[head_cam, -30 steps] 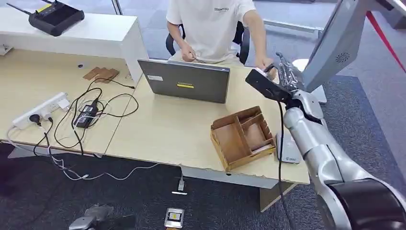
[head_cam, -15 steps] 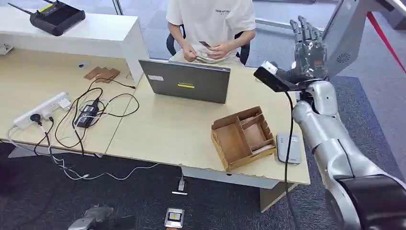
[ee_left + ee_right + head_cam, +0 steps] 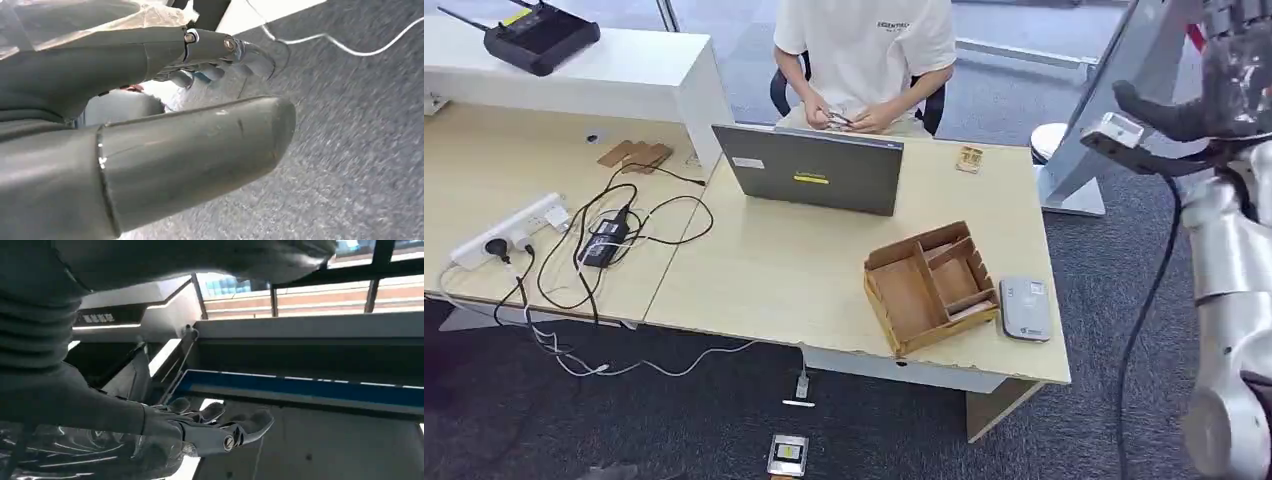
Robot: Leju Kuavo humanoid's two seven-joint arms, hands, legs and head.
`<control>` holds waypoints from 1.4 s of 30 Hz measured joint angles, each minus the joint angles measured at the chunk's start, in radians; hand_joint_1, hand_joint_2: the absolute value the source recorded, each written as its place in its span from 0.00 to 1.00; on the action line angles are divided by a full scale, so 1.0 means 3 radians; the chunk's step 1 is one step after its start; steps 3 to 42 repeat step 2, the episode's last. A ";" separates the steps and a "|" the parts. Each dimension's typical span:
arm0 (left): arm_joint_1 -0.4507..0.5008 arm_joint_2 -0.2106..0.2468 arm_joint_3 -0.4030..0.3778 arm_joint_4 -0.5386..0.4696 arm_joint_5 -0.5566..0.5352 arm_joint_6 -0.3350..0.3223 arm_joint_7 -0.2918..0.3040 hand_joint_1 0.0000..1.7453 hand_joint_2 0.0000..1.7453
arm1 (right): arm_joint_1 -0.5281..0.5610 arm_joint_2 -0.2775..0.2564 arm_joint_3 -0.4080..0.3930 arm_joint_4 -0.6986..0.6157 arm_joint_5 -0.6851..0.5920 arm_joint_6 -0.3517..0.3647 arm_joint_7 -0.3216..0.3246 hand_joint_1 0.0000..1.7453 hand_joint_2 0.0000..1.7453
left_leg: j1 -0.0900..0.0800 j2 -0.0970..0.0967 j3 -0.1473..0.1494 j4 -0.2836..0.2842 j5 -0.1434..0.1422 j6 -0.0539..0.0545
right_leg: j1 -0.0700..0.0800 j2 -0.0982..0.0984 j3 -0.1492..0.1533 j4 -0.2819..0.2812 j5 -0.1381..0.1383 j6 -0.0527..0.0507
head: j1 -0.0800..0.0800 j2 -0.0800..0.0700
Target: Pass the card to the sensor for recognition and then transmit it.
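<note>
A grey carpet floor (image 3: 724, 410) lies around a light wooden counter (image 3: 804, 280), and a white raised desk part (image 3: 624, 80) stands at the counter's far left corner with a black device with antennas (image 3: 539, 35) on it. A grey laptop (image 3: 814, 168) stands near the far edge of the counter, its lid back carrying a yellow label and a small white one; the writing on them is too small to read. A person in a white T-shirt (image 3: 864, 50) sits behind the laptop, with small dark letters on the chest that I cannot read. Both of the person's hands (image 3: 849, 118) are together on a small flat thing, maybe the card; I cannot tell for sure.

A brown wooden tray (image 3: 931, 285) with compartments stands near the front right corner of the counter. Just beside it, at the right edge, lies the grey sensor (image 3: 1025, 308). A small tan item (image 3: 969, 158) lies at the far edge, right of the laptop. A white power strip (image 3: 509, 230) and black cables (image 3: 614, 235) lie at the left.

The right hand (image 3: 1224, 95) is raised high, off the counter's right edge, and its fingers (image 3: 220, 427) are slightly curled and hold nothing. The left hand (image 3: 165, 100) hangs above the carpet, its fingers (image 3: 215, 55) a little bent, apart from the thumb, and empty.
</note>
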 joint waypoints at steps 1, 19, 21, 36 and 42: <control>0.0002 0.0005 0.0008 0.0000 0.0003 0.0001 0.0001 0.00 0.00 | 0.0010 -0.0016 -0.0047 -0.0032 0.0000 0.0000 -0.0008 0.00 0.00 | 0.0000 0.0001 0.0001 0.0000 0.0000 0.0000 | 0.0000 0.0001 0.0000 0.0000 0.0000 0.0000 | -0.0001 0.0000; 0.0004 0.0006 0.0020 0.0000 0.0005 0.0011 0.0003 0.00 0.00 | 0.0021 -0.0036 -0.0113 -0.0079 0.0001 0.0000 -0.0020 0.00 0.00 | 0.0000 0.0001 0.0002 0.0000 0.0000 0.0000 | 0.0000 0.0002 0.0000 0.0000 0.0000 0.0000 | -0.0003 0.0000; 0.0004 0.0006 0.0020 0.0000 0.0005 0.0011 0.0003 0.00 0.00 | 0.0021 -0.0036 -0.0113 -0.0079 0.0001 0.0000 -0.0020 0.00 0.00 | 0.0000 0.0001 0.0002 0.0000 0.0000 0.0000 | 0.0000 0.0002 0.0000 0.0000 0.0000 0.0000 | -0.0003 0.0000; 0.0004 0.0006 0.0020 0.0000 0.0005 0.0011 0.0003 0.00 0.00 | 0.0021 -0.0036 -0.0113 -0.0079 0.0001 0.0000 -0.0020 0.00 0.00 | 0.0000 0.0001 0.0002 0.0000 0.0000 0.0000 | 0.0000 0.0002 0.0000 0.0000 0.0000 0.0000 | -0.0003 0.0000; 0.0004 0.0006 0.0020 0.0000 0.0005 0.0011 0.0003 0.00 0.00 | 0.0021 -0.0036 -0.0113 -0.0079 0.0001 0.0000 -0.0020 0.00 0.00 | 0.0000 0.0001 0.0002 0.0000 0.0000 0.0000 | 0.0000 0.0002 0.0000 0.0000 0.0000 0.0000 | -0.0003 0.0000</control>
